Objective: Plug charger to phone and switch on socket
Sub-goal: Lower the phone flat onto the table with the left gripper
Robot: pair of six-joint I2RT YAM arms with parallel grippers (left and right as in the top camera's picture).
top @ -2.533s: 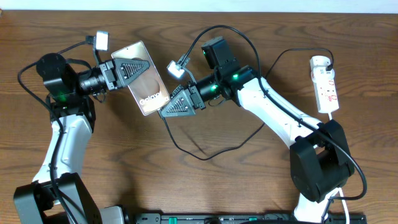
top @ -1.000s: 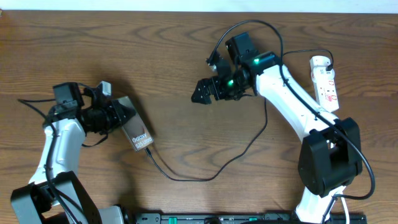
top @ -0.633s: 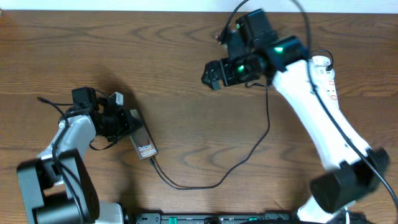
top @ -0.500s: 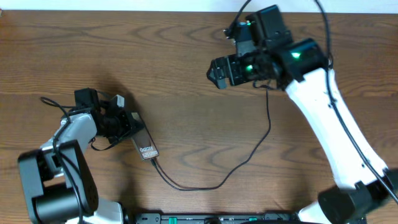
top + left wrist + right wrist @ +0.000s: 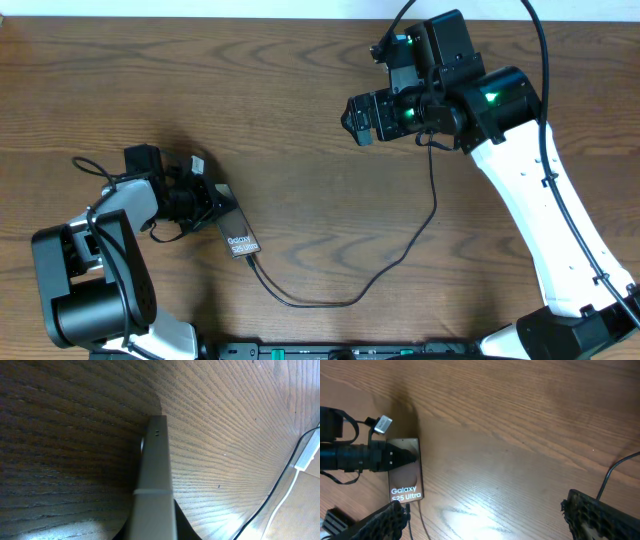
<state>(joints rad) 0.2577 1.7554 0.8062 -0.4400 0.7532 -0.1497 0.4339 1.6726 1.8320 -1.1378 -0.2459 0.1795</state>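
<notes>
The phone (image 5: 236,236) lies at the left of the table, its "Galaxy" lettering towards the near end. My left gripper (image 5: 212,203) is shut on its far end. In the left wrist view the phone (image 5: 156,460) shows edge-on between the fingers (image 5: 152,532). The charger cable (image 5: 400,255) runs from the phone's near end in a long curve towards the right arm. My right gripper (image 5: 362,118) is raised above the table's far right, open and empty. Its view shows the phone (image 5: 405,477), the connector (image 5: 408,507) at the phone's edge, and wide-apart fingers (image 5: 487,520). The socket is hidden.
The right arm (image 5: 520,180) crosses the right side of the wooden table (image 5: 300,150) and covers what lies under it. A small white camera sits beside the left wrist. A black rail (image 5: 350,350) runs along the table's near edge.
The left gripper has carried the phone down to the table, with the cable trailing from it. The right gripper has let go, opened and risen towards the far right.
</notes>
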